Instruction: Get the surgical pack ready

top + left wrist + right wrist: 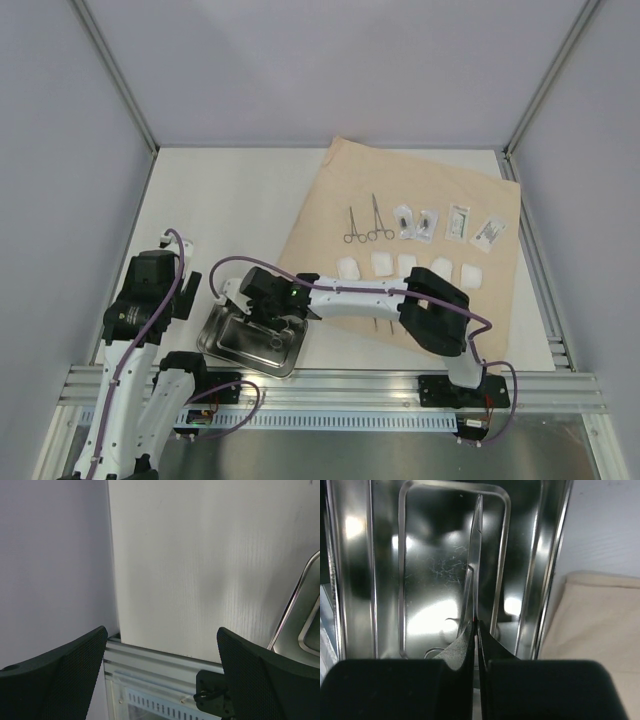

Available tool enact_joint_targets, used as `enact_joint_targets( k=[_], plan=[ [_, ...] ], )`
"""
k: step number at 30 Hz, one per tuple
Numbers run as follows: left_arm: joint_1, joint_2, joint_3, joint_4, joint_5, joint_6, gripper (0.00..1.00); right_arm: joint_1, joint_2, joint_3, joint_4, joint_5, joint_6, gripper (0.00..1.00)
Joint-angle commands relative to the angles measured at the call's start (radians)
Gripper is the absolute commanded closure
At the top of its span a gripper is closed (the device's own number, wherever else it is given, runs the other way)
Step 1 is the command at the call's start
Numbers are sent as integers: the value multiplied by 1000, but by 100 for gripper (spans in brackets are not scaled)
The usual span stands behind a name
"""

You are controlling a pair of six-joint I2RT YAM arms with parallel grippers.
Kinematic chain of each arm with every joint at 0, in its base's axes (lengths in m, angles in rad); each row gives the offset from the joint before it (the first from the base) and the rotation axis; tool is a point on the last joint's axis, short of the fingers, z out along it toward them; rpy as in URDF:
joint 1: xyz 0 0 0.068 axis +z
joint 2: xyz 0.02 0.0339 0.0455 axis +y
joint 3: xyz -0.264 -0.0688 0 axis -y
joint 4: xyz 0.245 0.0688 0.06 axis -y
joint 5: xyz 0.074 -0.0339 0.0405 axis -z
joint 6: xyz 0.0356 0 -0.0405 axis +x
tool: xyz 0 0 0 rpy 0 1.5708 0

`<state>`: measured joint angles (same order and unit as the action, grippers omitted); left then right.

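Note:
The steel tray [225,350] sits at the near edge, left of the tan wrap [330,200]. My right gripper [268,318] hangs over the tray, shut on thin steel tweezers [476,555] whose tips point down into the tray [555,555]; its jaws [476,622] are pressed together on them. Two clamps [366,224], several clear packets [458,222] and a row of white gauze pads [407,265] lie on the wrap. My left gripper [162,635] is open and empty, left of the tray's rim [300,595].
A thin steel instrument [378,325] lies on the wrap, partly hidden under my right arm. The folded left arm [150,295] stands by the left wall. The aluminium rail [330,385] runs along the near edge.

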<state>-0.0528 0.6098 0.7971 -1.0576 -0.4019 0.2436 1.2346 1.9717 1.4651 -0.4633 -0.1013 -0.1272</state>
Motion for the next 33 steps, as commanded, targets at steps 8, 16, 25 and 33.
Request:
enact_joint_targets(
  k=[8, 16, 25, 33],
  plan=[
    [2, -15, -1, 18, -11, -18, 0, 68, 75, 32, 14, 69, 51, 99],
    [2, -16, -2, 18, -8, -17, 0, 89, 99, 35, 18, 66, 60, 100],
    [2, -19, -1, 18, -9, -17, 0, 89, 125, 70, -1, 83, 67, 96],
    [2, -21, -2, 21, -6, -13, 0, 89, 84, 77, -9, 77, 67, 81]
  ],
)
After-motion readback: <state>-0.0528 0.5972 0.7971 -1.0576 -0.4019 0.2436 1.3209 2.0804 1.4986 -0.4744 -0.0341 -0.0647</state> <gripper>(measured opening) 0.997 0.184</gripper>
